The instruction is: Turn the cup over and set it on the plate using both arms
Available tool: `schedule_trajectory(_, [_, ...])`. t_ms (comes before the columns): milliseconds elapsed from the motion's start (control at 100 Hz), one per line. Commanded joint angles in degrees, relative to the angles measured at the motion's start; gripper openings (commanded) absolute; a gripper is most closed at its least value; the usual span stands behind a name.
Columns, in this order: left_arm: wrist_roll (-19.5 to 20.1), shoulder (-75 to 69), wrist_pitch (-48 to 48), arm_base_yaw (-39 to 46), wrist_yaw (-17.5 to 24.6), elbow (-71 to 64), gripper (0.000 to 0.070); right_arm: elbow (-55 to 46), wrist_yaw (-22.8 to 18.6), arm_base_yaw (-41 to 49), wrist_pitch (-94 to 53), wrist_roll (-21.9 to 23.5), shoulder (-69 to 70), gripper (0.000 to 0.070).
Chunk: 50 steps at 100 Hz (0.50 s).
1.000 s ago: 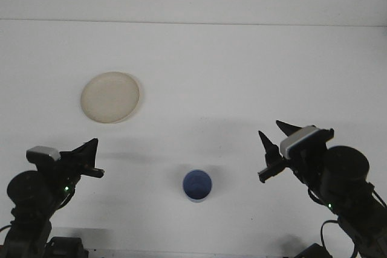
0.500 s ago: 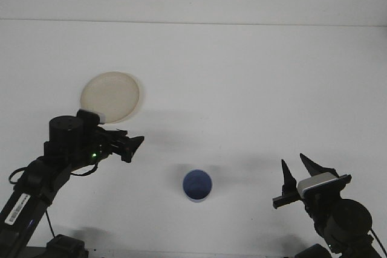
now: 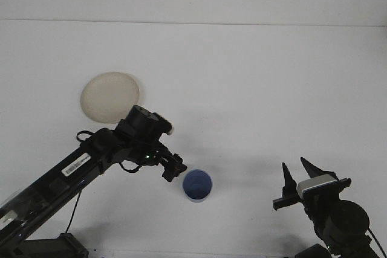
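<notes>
A blue cup (image 3: 197,185) stands on the white table near the front centre, and I look down onto its round top. The cream plate (image 3: 110,96) lies to the back left. My left arm reaches in from the lower left. Its gripper (image 3: 174,168) is open just left of the cup, close to its rim and holding nothing. My right gripper (image 3: 300,176) is open at the front right, well away from the cup, its two fingers pointing up with nothing between them.
The white table (image 3: 254,89) stretches back to a pale wall. My left arm's links (image 3: 78,164) cross the area in front of the plate.
My left arm has swung right and forward from near the plate until its gripper is beside the cup. The right arm, pulled back earlier, has hardly moved in the last half second.
</notes>
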Motion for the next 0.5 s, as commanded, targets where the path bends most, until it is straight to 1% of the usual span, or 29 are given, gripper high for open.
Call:
schedule_trajectory(0, [1.42,2.38,-0.42,-1.60,-1.40,1.25,0.0457,0.33,0.07,0.13,0.59,0.98,-0.02,0.0329])
schedule_trajectory(60, [1.57,3.98,-0.15,-2.91,-2.19,1.29,0.0457,0.33,0.07,0.13,0.59,0.96,-0.02,0.0329])
schedule_trajectory(220, [2.03,7.61,-0.20,-5.55,-2.36,1.29,0.0457,0.33,0.07,0.13,0.59,0.96,-0.02,0.0329])
schedule_trajectory(360, [2.10,10.45,1.14,-7.28,-6.19,1.29,0.0457,0.33,0.07,0.13,0.59,0.96,-0.02,0.0329])
schedule_trajectory(490, [2.12,13.14,2.34,-8.50,-6.36,1.29,0.0457,0.33,0.04,0.13,0.59,0.96,-0.02,0.0329])
